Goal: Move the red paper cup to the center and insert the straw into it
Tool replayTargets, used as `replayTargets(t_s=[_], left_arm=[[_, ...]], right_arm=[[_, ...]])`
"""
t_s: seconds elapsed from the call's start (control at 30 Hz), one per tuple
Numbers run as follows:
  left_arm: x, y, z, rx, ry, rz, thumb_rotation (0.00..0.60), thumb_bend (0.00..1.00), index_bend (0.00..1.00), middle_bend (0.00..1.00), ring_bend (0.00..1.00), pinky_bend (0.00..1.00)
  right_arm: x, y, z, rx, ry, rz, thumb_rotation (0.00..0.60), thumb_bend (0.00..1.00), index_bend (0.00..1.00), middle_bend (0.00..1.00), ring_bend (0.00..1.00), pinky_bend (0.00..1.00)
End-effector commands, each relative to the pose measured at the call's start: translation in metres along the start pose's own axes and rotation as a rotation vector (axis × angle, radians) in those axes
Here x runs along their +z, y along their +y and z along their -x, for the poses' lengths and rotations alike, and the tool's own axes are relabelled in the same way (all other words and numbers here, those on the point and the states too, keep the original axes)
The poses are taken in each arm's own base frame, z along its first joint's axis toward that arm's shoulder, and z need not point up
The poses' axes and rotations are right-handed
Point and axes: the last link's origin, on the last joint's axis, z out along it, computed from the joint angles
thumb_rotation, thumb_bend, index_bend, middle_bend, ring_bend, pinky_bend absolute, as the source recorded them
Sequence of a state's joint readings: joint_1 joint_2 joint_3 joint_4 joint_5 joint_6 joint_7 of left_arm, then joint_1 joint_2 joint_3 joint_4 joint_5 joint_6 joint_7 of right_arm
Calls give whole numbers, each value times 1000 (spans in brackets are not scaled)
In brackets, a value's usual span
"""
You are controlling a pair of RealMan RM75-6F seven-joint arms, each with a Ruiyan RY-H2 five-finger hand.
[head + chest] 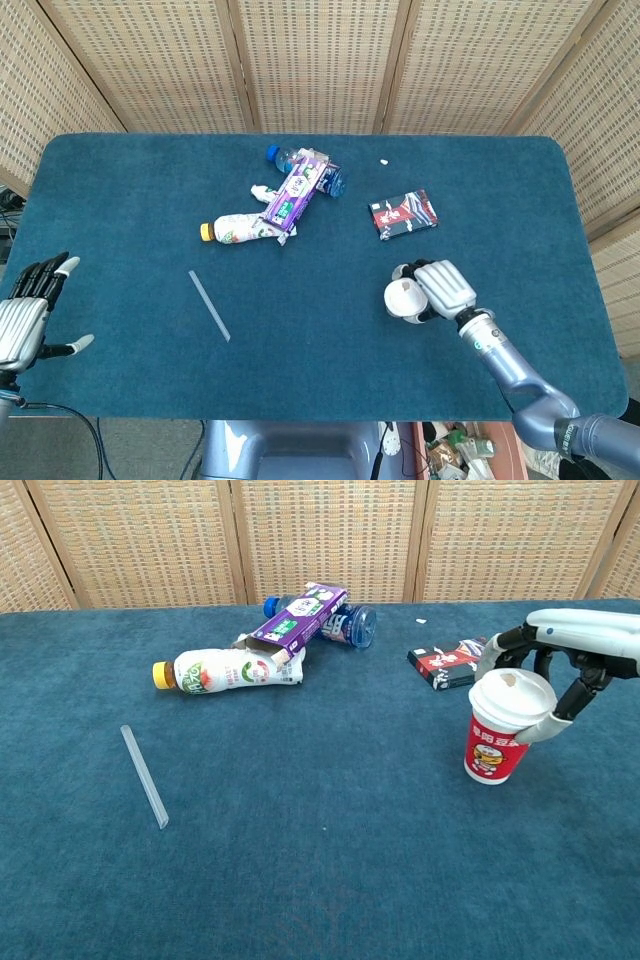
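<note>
Chest view puts the red paper cup (497, 742) upright at the right of the frame, white lid on top, with the right hand (560, 665) reaching over it from the right edge, fingers curled down around the rim and upper wall. It reads as a grip on the cup, though whether the base rests on the blue bench (330, 860) or is just clear of it cannot be told. Head view shows the same hold lower right of middle, cup lid (403, 297) beside the hand's knuckles. The straw (209, 305) lies flat on the bench left of centre, well apart from the cup. At the lower left edge the left hand (30, 312) hangs off the bench, fingers spread, holding nothing.

The step in hand looks like the first one: carrying the cup to the centre. Next the cup needs to travel leftward and be set down upright; then a hand must pick the thin straw off the cloth, a fiddly pinch.
</note>
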State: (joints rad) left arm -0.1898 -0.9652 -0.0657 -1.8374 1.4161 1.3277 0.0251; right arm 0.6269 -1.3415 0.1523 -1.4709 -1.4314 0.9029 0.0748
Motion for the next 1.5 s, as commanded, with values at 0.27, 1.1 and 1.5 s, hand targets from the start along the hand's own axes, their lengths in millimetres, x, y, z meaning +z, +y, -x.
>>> replayTargets(t_s=[0.27, 1.1, 1.5], left_arm=[[10, 0, 6, 8, -37, -13, 600, 70, 0, 0, 0, 0], [14, -4, 2, -26, -49, -4, 600, 70, 0, 0, 0, 0], [14, -4, 2, -29, -50, -2, 600, 70, 0, 0, 0, 0]], right_arm=[[-3, -60, -28, 0, -32, -193, 600, 220, 468, 505, 416, 505], [58, -189, 5, -66, -165, -353, 600, 220, 468, 501, 416, 504], [67, -214, 18, -79, -154, -363, 600, 220, 468, 486, 416, 492]])
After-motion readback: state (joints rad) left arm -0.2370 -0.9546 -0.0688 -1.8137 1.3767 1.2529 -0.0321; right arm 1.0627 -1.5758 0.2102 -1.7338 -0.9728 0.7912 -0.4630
